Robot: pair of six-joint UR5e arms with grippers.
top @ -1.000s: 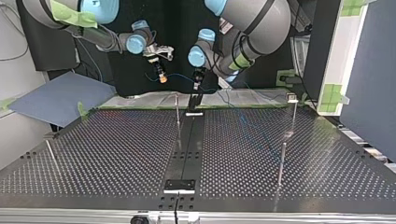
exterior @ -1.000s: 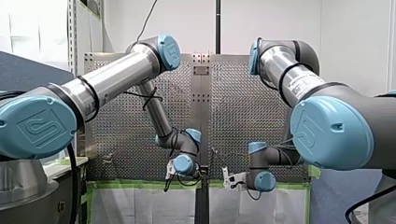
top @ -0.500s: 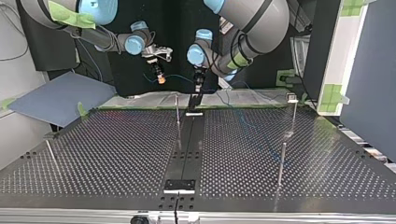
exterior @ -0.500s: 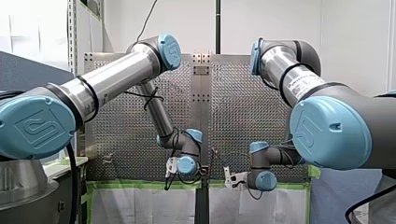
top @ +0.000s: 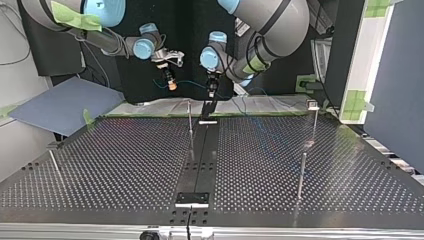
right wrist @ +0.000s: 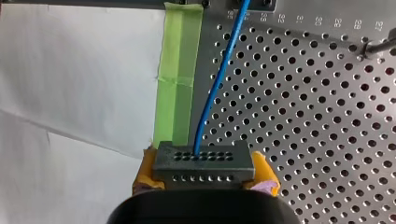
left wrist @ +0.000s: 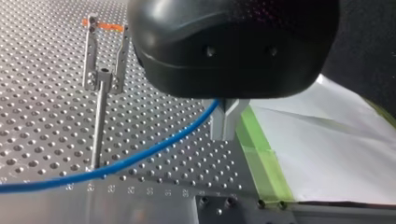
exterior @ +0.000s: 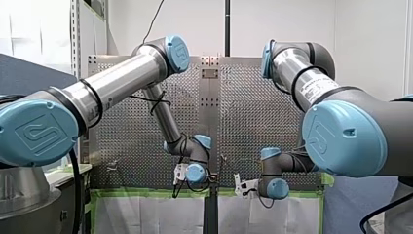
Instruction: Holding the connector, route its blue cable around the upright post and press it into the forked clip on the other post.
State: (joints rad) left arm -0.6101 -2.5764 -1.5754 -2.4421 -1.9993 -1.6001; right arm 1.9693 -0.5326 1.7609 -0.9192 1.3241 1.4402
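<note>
Over to the right wrist view: the right gripper [right wrist: 204, 173] has its yellow pads [right wrist: 145, 175] clamped on either side of the dark connector [right wrist: 202, 161], a firm hold. The blue cable [right wrist: 215, 88] leaves the connector's face and runs ahead of the gripper, over the perforated table [right wrist: 317, 116], just beside a strip of green tape [right wrist: 180, 70] that borders a white sheet [right wrist: 70, 70].

The left wrist view adds what that one cannot. The left gripper [left wrist: 228, 122] has its metal fingers drawn narrow, and the cable enters between them, so they appear to pinch it. From there the cable sweeps away low over the table, passing in front of the foot of a thin post [left wrist: 98, 126]. That post carries the forked clip [left wrist: 103, 56], its two prongs upright and orange-tipped, with no cable in it.

The top view gives the layout. Both grippers hang above the table's far edge, close together, with the cable slung between them. A slim upright post [top: 190, 120] stands on the table between and below them.

The front view shows mostly arms. The fingers and the cable cannot be made out there.
</note>
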